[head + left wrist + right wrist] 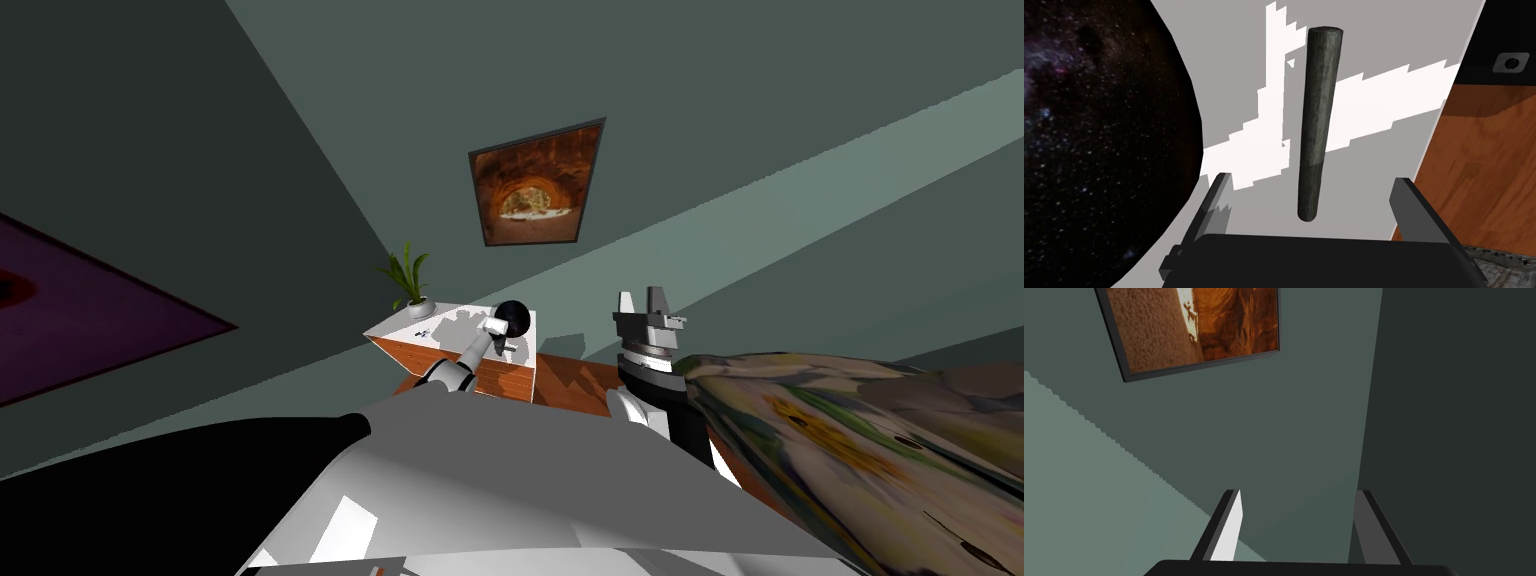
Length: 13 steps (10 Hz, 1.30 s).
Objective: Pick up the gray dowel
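Note:
A dark grey dowel (1318, 120) stands upright on the white top of a small cabinet (1414, 125), its foot showing between my left gripper's fingers. My left gripper (1314, 187) is open close to the dowel, not touching it. In the head view my left arm reaches over the cabinet top (455, 325), with its hand (494, 327) beside a black ball. My right gripper (642, 303) is raised, pointing at the wall, open with nothing between its fingers (1229, 528).
A large black speckled ball (1099, 140) sits on the cabinet close beside the left finger. A potted plant (410, 285) stands at the cabinet's far corner. Wood floor (1484, 170) lies past the cabinet's edge. A patterned bed cover (860, 440) is at my right.

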{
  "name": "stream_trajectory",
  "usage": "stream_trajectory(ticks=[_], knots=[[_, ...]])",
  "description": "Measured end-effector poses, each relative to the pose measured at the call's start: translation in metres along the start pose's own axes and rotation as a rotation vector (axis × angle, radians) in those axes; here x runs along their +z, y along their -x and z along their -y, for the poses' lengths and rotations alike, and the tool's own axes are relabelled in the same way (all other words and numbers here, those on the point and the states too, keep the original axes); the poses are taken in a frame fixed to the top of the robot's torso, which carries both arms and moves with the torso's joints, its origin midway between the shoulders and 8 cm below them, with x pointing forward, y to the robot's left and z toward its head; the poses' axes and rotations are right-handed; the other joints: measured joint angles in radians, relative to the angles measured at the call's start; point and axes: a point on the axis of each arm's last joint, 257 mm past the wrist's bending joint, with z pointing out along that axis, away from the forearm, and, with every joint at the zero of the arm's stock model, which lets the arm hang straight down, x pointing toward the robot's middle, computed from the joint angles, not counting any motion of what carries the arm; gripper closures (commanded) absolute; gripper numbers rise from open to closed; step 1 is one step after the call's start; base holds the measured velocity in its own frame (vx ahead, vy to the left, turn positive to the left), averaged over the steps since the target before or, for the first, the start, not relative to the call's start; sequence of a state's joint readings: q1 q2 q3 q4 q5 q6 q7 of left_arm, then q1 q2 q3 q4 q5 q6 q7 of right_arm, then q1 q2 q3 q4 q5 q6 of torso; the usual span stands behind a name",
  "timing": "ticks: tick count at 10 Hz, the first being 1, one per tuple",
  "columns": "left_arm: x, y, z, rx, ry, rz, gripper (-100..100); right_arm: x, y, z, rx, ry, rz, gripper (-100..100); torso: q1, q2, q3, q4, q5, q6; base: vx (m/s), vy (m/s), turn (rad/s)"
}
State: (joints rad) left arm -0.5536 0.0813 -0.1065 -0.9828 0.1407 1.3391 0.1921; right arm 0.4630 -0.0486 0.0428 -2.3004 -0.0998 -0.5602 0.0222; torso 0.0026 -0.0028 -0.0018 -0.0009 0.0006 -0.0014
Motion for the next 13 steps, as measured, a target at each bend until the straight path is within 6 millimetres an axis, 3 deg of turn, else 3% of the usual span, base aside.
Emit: stream_trajectory(ticks=[2,3,4,8,9,13], knots=[[0.003,-0.023,-0.009,0.011,0.03,-0.028,-100,0.0,0.0,0.0,0.0,0.0,0.0,0,-0.001,0.0,0.0,0.0,0.0,0.0,0.026,0.025,-0.01],[0.003,-0.024,-0.009,0.012,0.031,-0.029,0,0.0,0.0,0.0,0.0,0.0,0.0,0,-0.002,0.002,0.001,0.0,-0.001,0.0,0.0,0.0,0.0],[0.003,-0.024,-0.009,0.012,0.031,-0.029,-100,0.0,0.0,0.0,0.0,0.0,0.0,0,-0.003,0.002,0.001,0.001,-0.001,0.0,0.021,-0.005,-0.02],[0.022,-0.019,-0.021,0.008,0.032,-0.028,-100,0.0,0.0,0.0,0.0,0.0,0.0,0,-0.003,0.003,0.002,0.001,-0.001,0.0,0.01,-0.003,-0.003],[0.022,-0.019,-0.021,0.008,0.03,-0.029,100,0.0,0.0,0.0,0.0,0.0,0.0,0,-0.003,0.002,0.001,0.0,0.0,0.0,0.0,0.0,0.0],[0.022,-0.02,-0.021,0.009,0.03,-0.029,100,0.0,0.0,0.0,0.0,0.0,0.0,0,-0.003,0.001,0.0,-0.001,0.0,0.0,0.0,0.0,0.0]])
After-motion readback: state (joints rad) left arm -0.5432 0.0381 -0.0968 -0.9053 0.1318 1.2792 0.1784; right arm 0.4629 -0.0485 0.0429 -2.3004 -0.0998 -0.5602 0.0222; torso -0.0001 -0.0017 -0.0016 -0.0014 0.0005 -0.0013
